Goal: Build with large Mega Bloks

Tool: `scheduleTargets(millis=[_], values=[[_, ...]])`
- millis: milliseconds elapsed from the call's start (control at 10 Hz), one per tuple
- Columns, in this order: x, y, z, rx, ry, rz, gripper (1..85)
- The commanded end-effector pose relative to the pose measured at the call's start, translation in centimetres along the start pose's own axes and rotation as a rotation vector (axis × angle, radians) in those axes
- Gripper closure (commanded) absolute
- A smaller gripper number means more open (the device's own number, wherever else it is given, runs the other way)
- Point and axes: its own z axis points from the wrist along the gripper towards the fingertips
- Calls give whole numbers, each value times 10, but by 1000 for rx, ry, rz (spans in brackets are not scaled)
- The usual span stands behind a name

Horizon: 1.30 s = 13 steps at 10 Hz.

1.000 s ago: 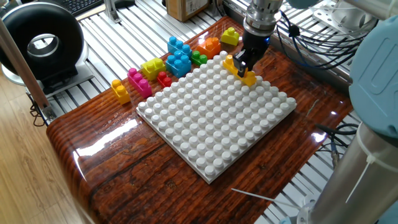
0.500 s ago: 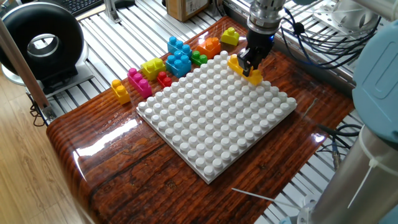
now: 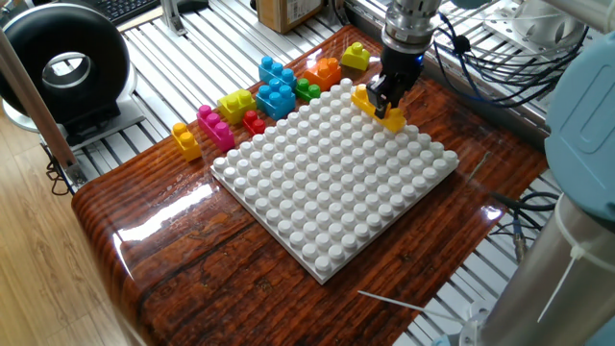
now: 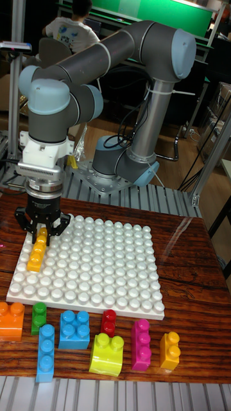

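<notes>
Gripping the yellow-orange brick [image 3: 378, 108] with our gripper [image 3: 388, 102], jaws closed on its upper end; brick sits along the white baseplate's [image 3: 336, 183] edge, other Mega Bloks [image 4: 77, 331] lined beside it.

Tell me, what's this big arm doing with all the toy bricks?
The robot arm is building with chunky toy blocks. Its gripper is closed on a long yellow-orange brick, holding it at the edge of the white studded baseplate; whether it is pressed on yet is hard to tell. The other bricks wait in a row on the wooden table beside the plate, among them a blue one, a pink one and a lime yellow one. Nothing else is on the plate.
</notes>
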Motion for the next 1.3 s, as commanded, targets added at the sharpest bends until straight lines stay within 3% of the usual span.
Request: scheduleTargets(millis=[0,300,1200], values=[[-3,1,6,-6,-13,7,847],[-8,1,18,-2,-27,8,847],[-9,0,16,-4,-27,-1,847]])
